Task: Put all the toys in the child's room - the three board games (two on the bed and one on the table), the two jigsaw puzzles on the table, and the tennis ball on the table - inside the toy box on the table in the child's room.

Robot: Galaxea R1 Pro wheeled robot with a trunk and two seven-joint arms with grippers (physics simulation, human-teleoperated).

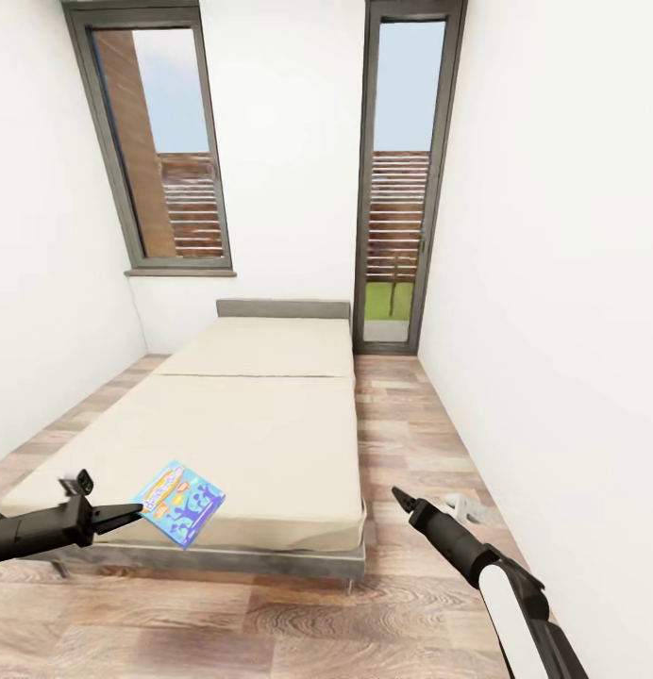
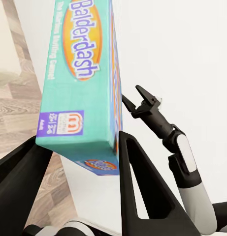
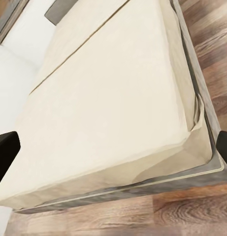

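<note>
At lower left of the head view the left gripper (image 1: 128, 513) clamps one edge of the flat turquoise "Balderdash" board-game box (image 1: 178, 503), lifted off the long beige-mattressed bed (image 1: 260, 434) presumably for carrying, while the empty right gripper (image 1: 400, 496) hangs spread apart.

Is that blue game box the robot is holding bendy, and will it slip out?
Probably not bendy: the game box keeps flat faces and straight edges while the left hand holds it by one end only. It looks light, since it sticks out without sagging. It might slip or swing a little, because its printed sides look smooth and the fingers pinch only a narrow strip.
</note>
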